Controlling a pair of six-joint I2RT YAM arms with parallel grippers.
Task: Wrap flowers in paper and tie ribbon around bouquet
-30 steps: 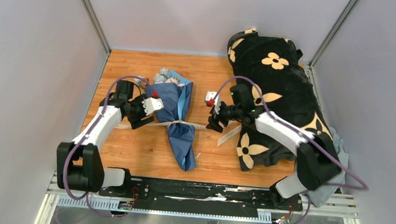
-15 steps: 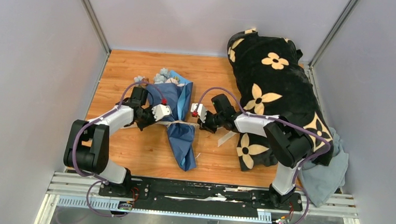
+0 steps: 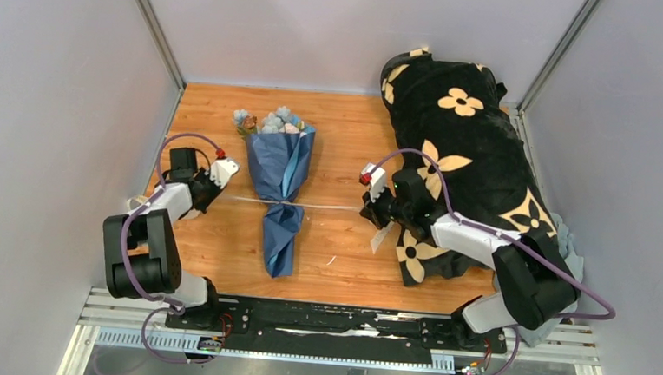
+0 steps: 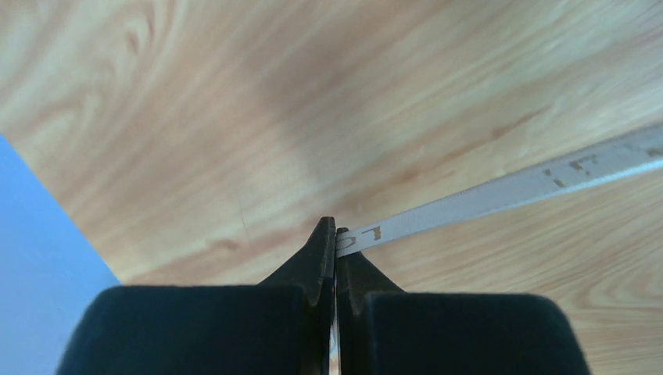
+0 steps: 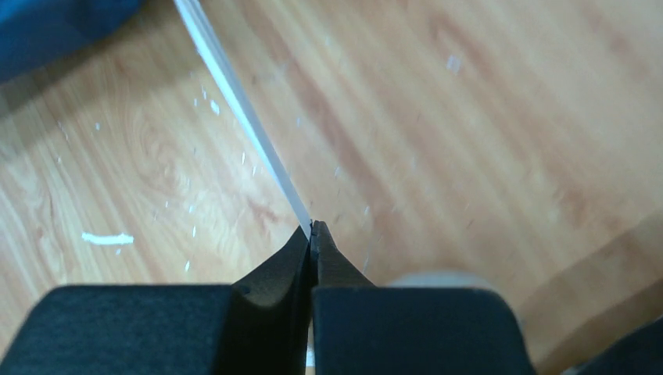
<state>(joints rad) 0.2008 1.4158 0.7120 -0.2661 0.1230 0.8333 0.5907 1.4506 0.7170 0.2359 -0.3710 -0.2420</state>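
Wooden worktop (image 3: 220,250) inside plain grey walls, with a black plush blanket (image 3: 474,153) printed with cream flowers heaped along its right side. From my station I see the bouquet (image 3: 281,180) lying left of centre, wide end toward the far wall. The flowers (image 3: 269,121) show there in pale blue with a pinkish bloom, and the navy paper (image 3: 270,162) tapers toward the arms' bases, a sky-blue strip showing along its fold. The ribbon (image 3: 331,207) crosses the bouquet at its narrow waist and runs out straight to both sides. On my left wrist view the left fingers (image 4: 313,269) are pressed together on the ribbon's printed length. On the right wrist view the right fingers (image 5: 283,269) pinch it the same way, the band seen edge-on. The arms sit well apart, one on each side of the bouquet. A loose ribbon tail lies beside the blanket edge near the right arm.
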